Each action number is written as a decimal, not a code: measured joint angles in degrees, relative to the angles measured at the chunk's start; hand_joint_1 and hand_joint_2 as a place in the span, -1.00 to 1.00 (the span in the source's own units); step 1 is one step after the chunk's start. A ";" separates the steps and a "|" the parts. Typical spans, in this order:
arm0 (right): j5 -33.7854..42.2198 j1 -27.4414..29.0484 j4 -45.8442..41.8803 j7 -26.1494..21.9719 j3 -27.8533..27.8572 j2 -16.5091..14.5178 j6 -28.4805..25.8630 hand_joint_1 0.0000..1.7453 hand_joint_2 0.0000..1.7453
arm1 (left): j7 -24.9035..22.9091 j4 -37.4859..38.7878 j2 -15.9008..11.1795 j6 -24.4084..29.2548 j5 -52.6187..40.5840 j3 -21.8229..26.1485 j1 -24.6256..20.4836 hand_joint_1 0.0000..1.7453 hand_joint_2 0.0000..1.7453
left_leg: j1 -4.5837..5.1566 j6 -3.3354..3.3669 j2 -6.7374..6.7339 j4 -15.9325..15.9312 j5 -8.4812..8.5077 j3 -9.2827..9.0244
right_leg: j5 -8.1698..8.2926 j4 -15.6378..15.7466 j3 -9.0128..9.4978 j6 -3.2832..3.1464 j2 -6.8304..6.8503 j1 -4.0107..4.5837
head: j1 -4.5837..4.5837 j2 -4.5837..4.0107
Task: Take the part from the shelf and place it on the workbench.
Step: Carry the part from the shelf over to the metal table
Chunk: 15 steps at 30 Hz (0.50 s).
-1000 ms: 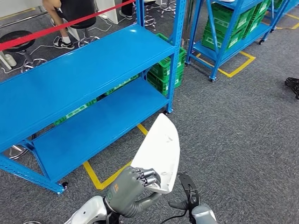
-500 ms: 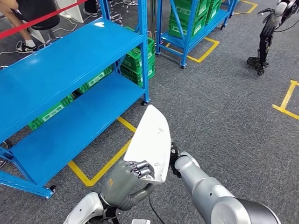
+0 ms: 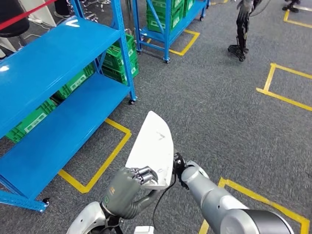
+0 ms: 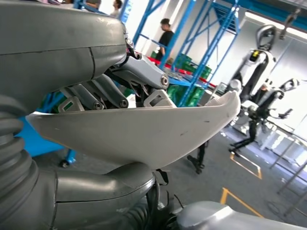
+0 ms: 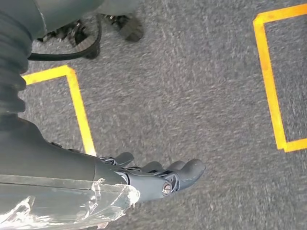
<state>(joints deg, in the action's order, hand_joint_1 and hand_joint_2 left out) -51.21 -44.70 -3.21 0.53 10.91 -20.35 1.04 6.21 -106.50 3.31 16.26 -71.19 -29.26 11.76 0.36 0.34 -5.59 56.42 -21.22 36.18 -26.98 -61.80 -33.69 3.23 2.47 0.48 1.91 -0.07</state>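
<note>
The part is a white curved shell (image 3: 152,146), held up in front of me over the grey carpet. My left hand (image 3: 126,190) grips its near end, fingers over the top face and thumb beneath. The left wrist view shows the shell (image 4: 145,134) edge-on between the fingers (image 4: 108,91) and the thick thumb. My right hand (image 3: 179,165) is close against the shell's right edge; I cannot tell whether it touches. In the right wrist view that hand (image 5: 159,177) is stretched flat above the floor and holds nothing.
A blue two-level shelf (image 3: 44,63) stands at the left, with green crates (image 3: 117,58) behind it. A second blue rack (image 3: 165,19) is at the back. Yellow floor tape (image 3: 279,97) marks boxes on the carpet. Another robot's legs (image 3: 241,29) stand at the far right.
The camera has turned right, so the shelf has slid left in the picture. My right arm has come up beside the shell. My left hand keeps its grip.
</note>
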 joint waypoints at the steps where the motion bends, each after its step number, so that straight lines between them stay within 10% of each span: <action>1: 1.59 0.86 -0.65 2.16 -1.19 -0.02 1.30 -1.00 1.00 | 0.01 -0.17 0.02 0.29 -0.06 0.14 0.14 1.00 1.00 | -0.07 -0.47 -1.17 0.02 0.77 0.67 | 0.52 4.99 3.31 -0.59 0.63 0.24 | 0.11 0.00; 3: 10.36 5.92 -8.51 12.98 -5.17 -0.02 5.40 -1.00 1.00 | 0.14 -0.18 -0.03 1.11 -0.10 0.27 0.23 1.00 1.00 | -0.54 -0.86 0.16 1.15 -0.63 1.34 | 1.47 5.40 2.88 -1.49 -0.55 0.26 | 0.16 0.00; 6: 22.96 12.65 -24.88 34.80 -19.50 -0.28 10.60 -1.00 1.00 | 0.48 -0.18 -0.13 2.83 -0.08 0.58 0.63 1.00 1.00 | -0.78 -1.34 4.42 10.97 -7.36 5.25 | 2.70 5.48 1.41 -2.67 -2.69 0.06 | 0.42 0.00; 8: 25.21 13.81 -29.82 38.21 -29.86 -0.26 11.62 -1.00 1.00 | 0.65 -0.19 -0.26 3.87 -0.07 0.69 0.94 1.00 1.00 | -0.73 -1.49 5.23 16.64 -8.91 7.27 | 3.24 5.28 0.37 -2.81 -4.58 0.03 | 0.62 0.00; 12: 25.98 15.56 -36.13 35.62 -41.52 -0.22 11.45 -1.00 1.00 | 0.83 -0.46 -0.47 5.40 -0.08 0.87 1.59 1.00 1.00 | -0.86 -1.06 7.00 7.49 -2.74 1.90 | 3.41 4.55 -0.74 -2.47 -7.23 0.01 | 0.65 0.00; 15: 24.36 17.18 -40.70 35.37 -45.03 -0.14 8.70 -1.00 1.00 | 0.83 -1.77 -0.28 7.02 -0.34 1.52 2.59 1.00 1.00 | -0.99 -0.91 8.78 1.68 -2.03 -0.60 | 3.87 4.18 -2.40 -1.48 -8.14 -0.21 | 0.65 0.00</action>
<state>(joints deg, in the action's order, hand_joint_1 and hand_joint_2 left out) -26.86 -27.52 -43.91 35.90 -34.12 -20.49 9.74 7.04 -108.27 3.03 23.28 -71.53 -27.74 14.35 -0.62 -0.56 3.19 58.10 -23.26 35.58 -23.11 -57.62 -36.09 1.75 -5.67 0.27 2.56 -0.07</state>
